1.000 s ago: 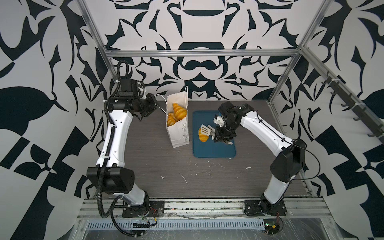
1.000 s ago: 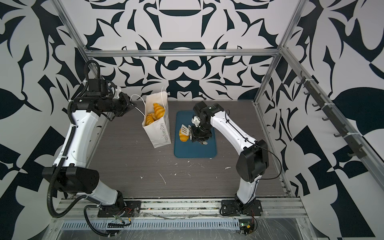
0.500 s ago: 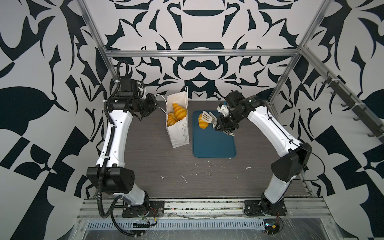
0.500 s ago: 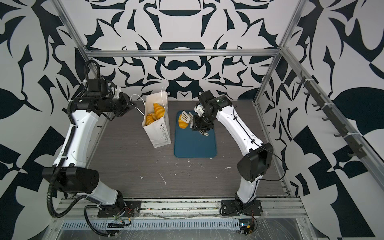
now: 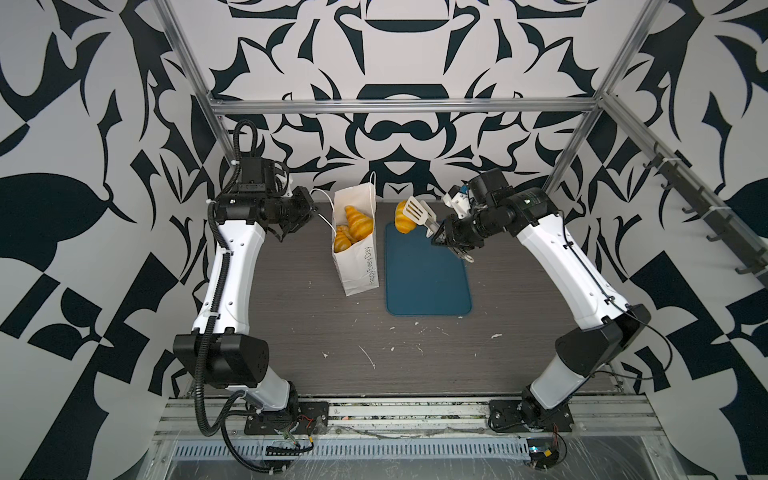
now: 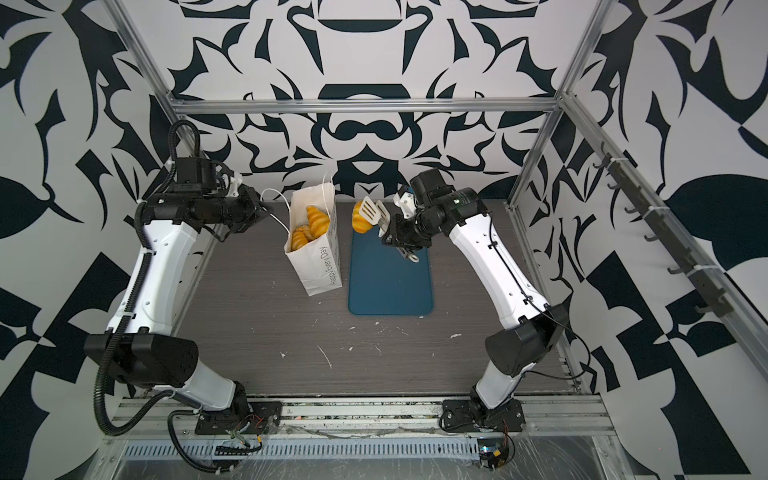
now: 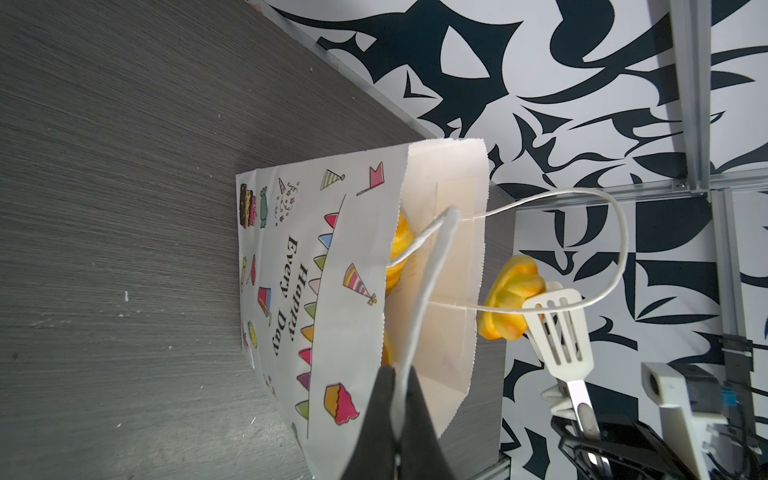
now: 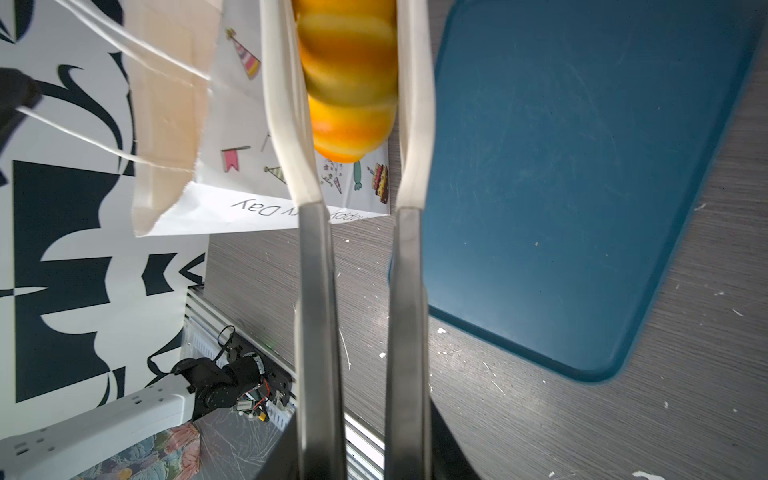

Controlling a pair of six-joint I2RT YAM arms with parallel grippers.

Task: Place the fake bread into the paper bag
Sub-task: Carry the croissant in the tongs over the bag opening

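Bread: glossy orange, pale-striped pastry (image 5: pixel 401 217), clamped in your tongs (image 5: pixel 415 210) just right of the paper bag (image 5: pixel 360 266), beside its mouth.
Right gripper (image 5: pixel 448 237): squeezing the tongs.
Left gripper (image 7: pixel 398 374): pinching the cord handle (image 7: pixel 428 282).

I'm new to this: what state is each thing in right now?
paper bag: upright, mouth open, pastries inside.
cord handle: pinched by the left gripper, jaws shut.
tongs: gripped by the right gripper, squeezed on the held pastry.
held pastry: in the air beside the bag's mouth, not yet inside.
blue tray: flat on the table, nothing on it.
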